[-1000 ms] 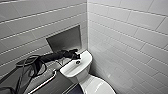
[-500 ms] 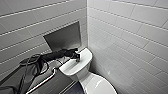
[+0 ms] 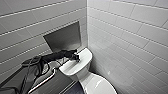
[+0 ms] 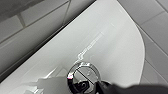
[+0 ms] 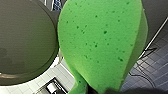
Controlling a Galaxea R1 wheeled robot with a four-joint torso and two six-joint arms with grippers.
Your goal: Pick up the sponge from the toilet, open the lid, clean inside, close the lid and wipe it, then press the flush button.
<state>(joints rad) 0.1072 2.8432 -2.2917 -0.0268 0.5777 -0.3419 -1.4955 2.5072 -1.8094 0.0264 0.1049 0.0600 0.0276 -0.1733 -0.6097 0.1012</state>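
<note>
The white toilet (image 3: 75, 68) stands in the corner, its oval lid (image 3: 98, 85) down over the bowl. My left arm reaches in from the left to the tank top. My left gripper (image 3: 77, 58) is shut, with its tip right at the flush button. In the left wrist view the round, metal-rimmed flush button (image 4: 84, 73) lies just in front of the left gripper (image 4: 80, 87). The bright green sponge (image 5: 100, 42) looms large in the right wrist view. It is pinched at its narrow end in my right gripper (image 5: 100, 91).
A grey metal panel (image 3: 63, 37) is set in the tiled wall behind the tank. A metal grab bar (image 3: 45, 80) runs along the left, under my arm. The tiled side wall (image 3: 130, 37) stands close on the right. A dark round surface (image 5: 25, 40) and dark floor tiles (image 5: 155, 65) lie behind the sponge.
The head view has shifted slightly. My left gripper has moved down at the tank top by the button.
</note>
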